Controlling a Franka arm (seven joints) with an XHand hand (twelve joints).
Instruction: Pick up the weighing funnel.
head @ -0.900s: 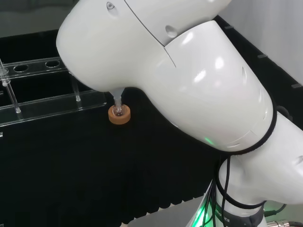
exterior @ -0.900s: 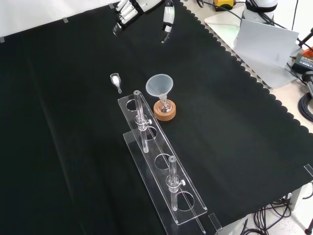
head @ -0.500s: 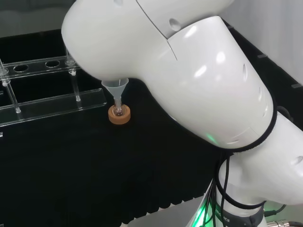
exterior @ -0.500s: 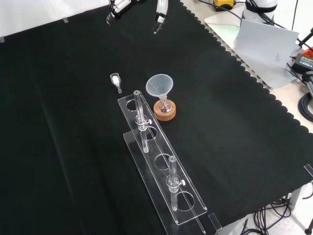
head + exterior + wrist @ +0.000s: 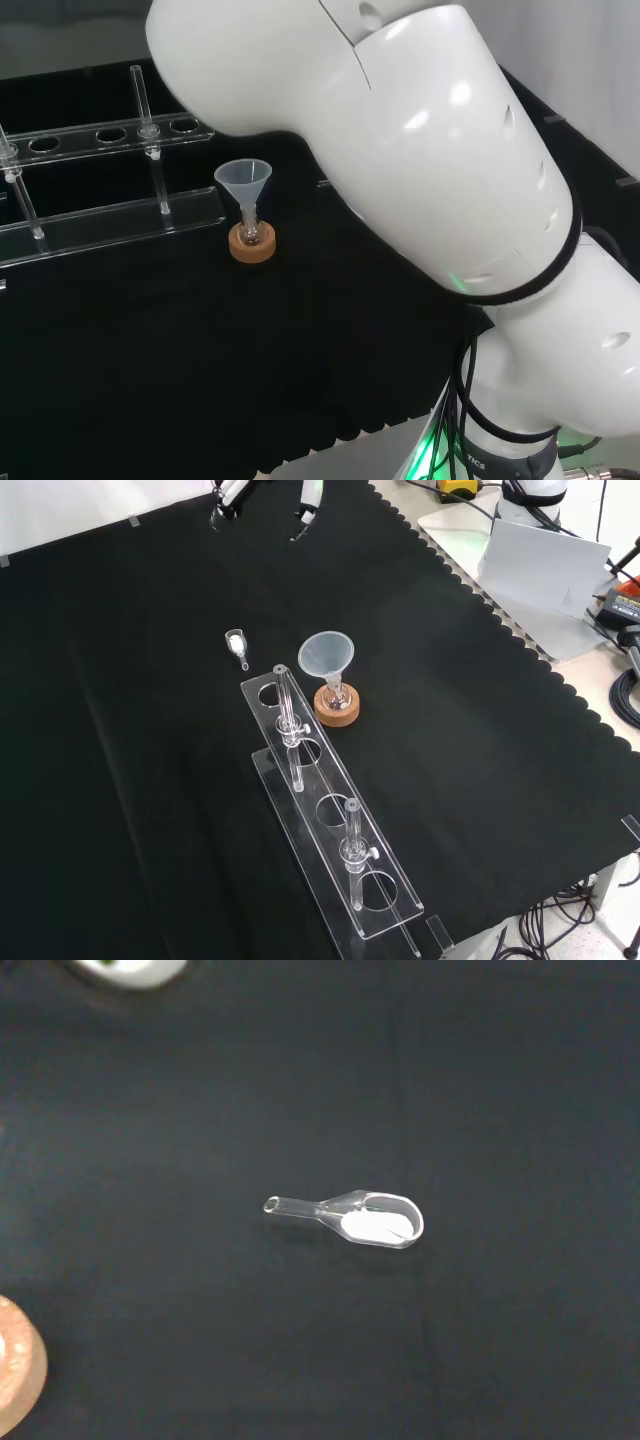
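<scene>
**Hand up at the far edge, weighing funnel lying free on the cloth**

Front view, left to right. On the left there is bare black cloth (image 5: 110,780). At the very top edge the hand (image 5: 308,498) comes in. Its fingers (image 5: 226,494) and thumb are spread apart and relaxed, with nothing between them.

Just below and well apart from the hand lies the weighing funnel (image 5: 237,646). It is flat on the cloth, untouched and on its own. The wrist view looks straight down on the weighing funnel (image 5: 370,1218) (a neat look at the target). Its short stem juts from the scoop, and white powder (image 5: 372,1226) sits in the bowl.

Next to the right is the clear test-tube rack (image 5: 330,830). It runs diagonally toward the near edge and has no test tubes standing in it. Its far end is near the weighing funnel without touching it.

Right again is the funnel (image 5: 327,655), mouth up. Its stem is in the small flask (image 5: 336,693), which sits on the cork ring (image 5: 337,709) just beside the rack.

In the head view the rack (image 5: 110,215) is at the left and the funnel (image 5: 243,178) on its cork ring (image 5: 252,245) is at the centre. The arm's white links (image 5: 400,150) loom at the right.
</scene>
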